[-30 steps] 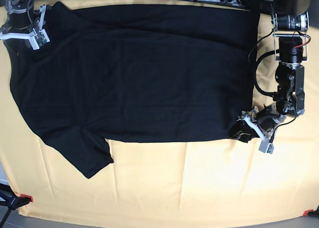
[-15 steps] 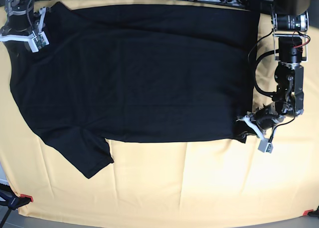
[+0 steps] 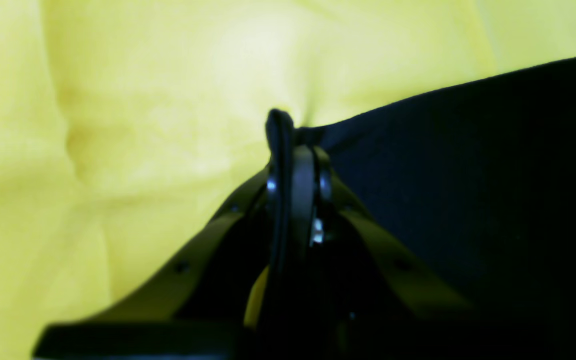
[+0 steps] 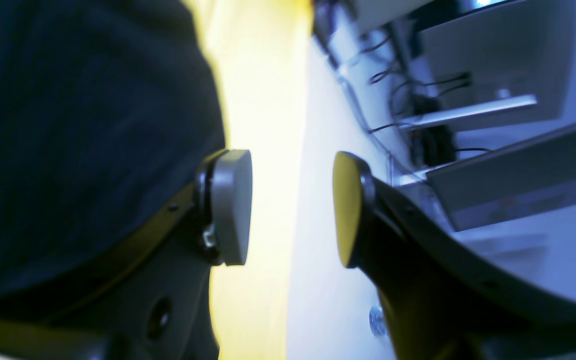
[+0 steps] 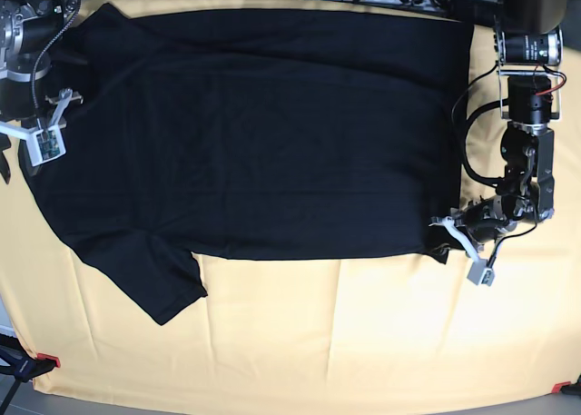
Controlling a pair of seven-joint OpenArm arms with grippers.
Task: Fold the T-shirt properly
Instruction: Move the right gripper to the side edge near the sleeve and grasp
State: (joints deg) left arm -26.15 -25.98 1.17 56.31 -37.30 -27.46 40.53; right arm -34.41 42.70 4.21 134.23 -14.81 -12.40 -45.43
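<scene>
Three cameras: one overhead, one on each wrist

The base view looks straight down from high above, taking in the whole table (image 5: 272, 342), the spread T-shirt (image 5: 254, 133) and both arms, the left gripper (image 5: 447, 236) at about 4 o'clock and the right gripper (image 5: 41, 129) at about 10 o'clock. The left wrist view sits just behind its left gripper (image 3: 290, 145), very near, facing along the fingers down onto cloth and the T-shirt (image 3: 468, 175) corner, the same spot the base view shows at 4 o'clock. The right wrist view, equally near and blurred, looks past its right gripper (image 4: 290, 207) over the T-shirt (image 4: 78, 125) edge toward cables (image 4: 403, 75) off the table
</scene>
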